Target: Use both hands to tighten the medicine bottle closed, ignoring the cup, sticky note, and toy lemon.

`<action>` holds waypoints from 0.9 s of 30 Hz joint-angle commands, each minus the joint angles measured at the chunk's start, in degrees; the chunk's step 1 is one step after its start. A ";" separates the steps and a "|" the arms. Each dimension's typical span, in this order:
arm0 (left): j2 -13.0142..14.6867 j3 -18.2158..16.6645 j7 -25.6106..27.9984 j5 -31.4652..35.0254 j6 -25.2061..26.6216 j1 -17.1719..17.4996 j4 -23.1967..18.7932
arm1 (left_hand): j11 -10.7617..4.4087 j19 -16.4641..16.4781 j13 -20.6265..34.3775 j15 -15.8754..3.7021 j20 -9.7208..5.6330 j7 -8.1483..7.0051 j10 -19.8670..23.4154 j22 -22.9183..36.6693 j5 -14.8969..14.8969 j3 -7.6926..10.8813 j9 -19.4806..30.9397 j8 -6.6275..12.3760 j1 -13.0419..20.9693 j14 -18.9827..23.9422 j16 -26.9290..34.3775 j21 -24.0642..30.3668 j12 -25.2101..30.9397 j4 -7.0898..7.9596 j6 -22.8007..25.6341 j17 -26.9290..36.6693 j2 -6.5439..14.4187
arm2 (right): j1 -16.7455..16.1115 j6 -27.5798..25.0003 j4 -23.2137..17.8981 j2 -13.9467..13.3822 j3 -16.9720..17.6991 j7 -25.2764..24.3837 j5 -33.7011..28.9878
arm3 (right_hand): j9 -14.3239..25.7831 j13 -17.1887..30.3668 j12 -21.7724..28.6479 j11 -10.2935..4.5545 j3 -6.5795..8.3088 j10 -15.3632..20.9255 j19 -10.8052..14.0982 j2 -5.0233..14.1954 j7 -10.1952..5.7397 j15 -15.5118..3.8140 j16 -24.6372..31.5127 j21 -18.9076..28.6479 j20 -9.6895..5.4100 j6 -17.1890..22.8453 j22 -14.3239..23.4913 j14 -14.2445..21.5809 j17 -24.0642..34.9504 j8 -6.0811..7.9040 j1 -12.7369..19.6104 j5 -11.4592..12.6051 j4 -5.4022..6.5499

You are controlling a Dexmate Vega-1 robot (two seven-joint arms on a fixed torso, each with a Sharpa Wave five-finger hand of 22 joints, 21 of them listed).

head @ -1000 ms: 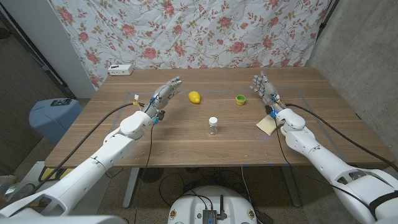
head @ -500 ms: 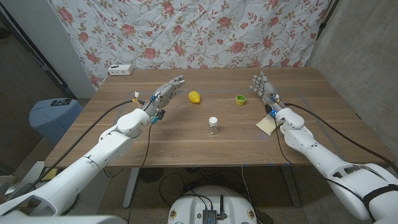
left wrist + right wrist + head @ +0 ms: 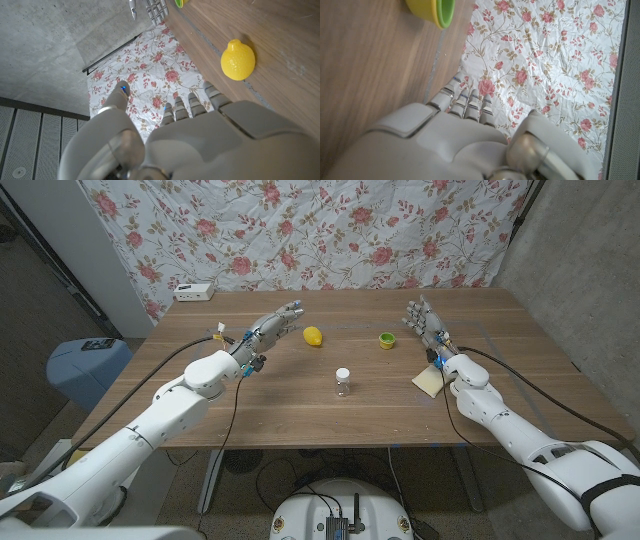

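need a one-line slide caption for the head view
Both open robot hands, left and right, flank a small clear white-capped medicine bottle standing untouched on the wooden table.

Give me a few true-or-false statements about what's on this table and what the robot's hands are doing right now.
1. The medicine bottle stands upright near the middle of the table. True.
2. The left hand is holding the toy lemon. False: it hovers beside the lemon, fingers spread, holding nothing.
3. The right hand grips the bottle. False: it is empty, well away from the bottle.
4. A yellow sticky note lies beside the right arm. True.
5. The cup sits between the lemon and the right hand. True.
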 commanded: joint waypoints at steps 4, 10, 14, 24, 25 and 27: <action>2.11 -0.03 -1.43 -0.67 1.20 1.36 -3.15 | -1.19 -3.18 0.07 -2.14 1.26 -3.01 0.74 0.08 1.06 -0.85 0.13 0.55 2.74 0.24 0.18 -0.49 0.35 0.00 0.11 0.07 -2.70 | -1.49 -0.18 -2.56 -0.98 0.36 -1.46 -0.23 | 0.12 0.18 0.36 0.10 0.02 0.67 0.52 0.06 -0.15 0.03 0.49 0.50 -2.21 0.72 0.23 0.62 0.06 0.38 -0.30 0.36 -0.19; 2.48 0.18 -2.26 -0.97 1.34 1.48 -3.60 | -1.25 -3.44 0.07 -2.32 2.01 -3.29 0.94 0.08 1.36 -1.21 0.13 0.56 3.67 0.38 0.21 -0.33 0.40 0.04 0.07 0.06 -3.49 | -2.07 -0.49 -3.80 -1.50 0.47 -2.06 -0.36 | 0.12 0.19 0.30 0.00 0.09 0.67 0.52 0.09 -0.07 0.06 0.45 0.48 -2.25 0.71 0.23 0.62 0.02 0.33 -0.34 0.43 -0.22; 2.76 0.41 -2.69 -0.97 1.65 1.46 -4.02 | -1.34 -3.47 0.07 -2.60 1.96 -3.57 1.12 0.08 1.51 -1.44 0.13 0.57 4.07 0.46 0.23 -0.24 0.46 0.07 0.08 0.06 -3.95 | -2.46 -0.76 -4.55 -1.79 0.58 -2.46 -0.36 | 0.11 0.17 0.01 0.22 0.18 0.09 0.45 0.07 0.46 0.01 0.27 0.43 -2.30 0.53 0.23 0.27 -0.04 0.21 -0.39 0.51 -0.29; 3.54 1.05 -3.63 -0.37 1.97 1.45 -4.97 | -1.63 -3.96 0.04 -2.94 2.12 -6.02 1.67 0.09 2.20 -2.53 0.14 0.42 5.55 0.72 0.25 -0.11 0.54 0.33 -0.25 0.05 -5.68 | -4.07 -1.69 -7.51 -2.57 0.78 -4.38 -0.60 | 0.07 0.09 -0.25 0.27 0.36 -0.33 0.01 -0.05 0.95 0.39 0.09 0.27 -2.39 -1.59 0.21 -0.02 -0.19 -0.58 -0.45 0.67 -0.48; 3.69 1.05 -3.64 -0.25 1.99 1.51 -5.14 | -1.62 -4.06 0.04 -3.00 2.13 -6.31 1.68 0.09 2.25 -2.59 0.14 0.37 5.65 0.78 0.26 -0.13 0.53 0.36 -0.38 0.05 -5.74 | -4.27 -1.92 -7.94 -2.67 0.77 -4.69 -0.67 | 0.07 0.08 -0.24 0.25 0.38 -0.30 -0.03 -0.05 0.88 0.41 0.09 0.25 -2.38 -1.73 0.21 -0.01 -0.20 -0.61 -0.45 0.68 -0.49; 4.01 0.97 -3.59 -0.07 1.98 1.74 -5.51 | -1.70 -4.93 0.04 -2.98 2.10 -6.43 1.81 0.09 2.41 -2.83 0.14 0.29 5.98 1.15 0.37 -0.37 0.54 0.47 -0.58 0.05 -5.95 | -4.70 -2.40 -8.90 -2.90 0.73 -5.46 -0.90 | 0.06 0.06 -0.25 0.28 0.42 -0.26 -0.57 -0.08 0.69 0.61 0.13 0.07 -2.18 -2.22 0.21 0.13 -0.23 -0.72 -0.46 0.72 -0.53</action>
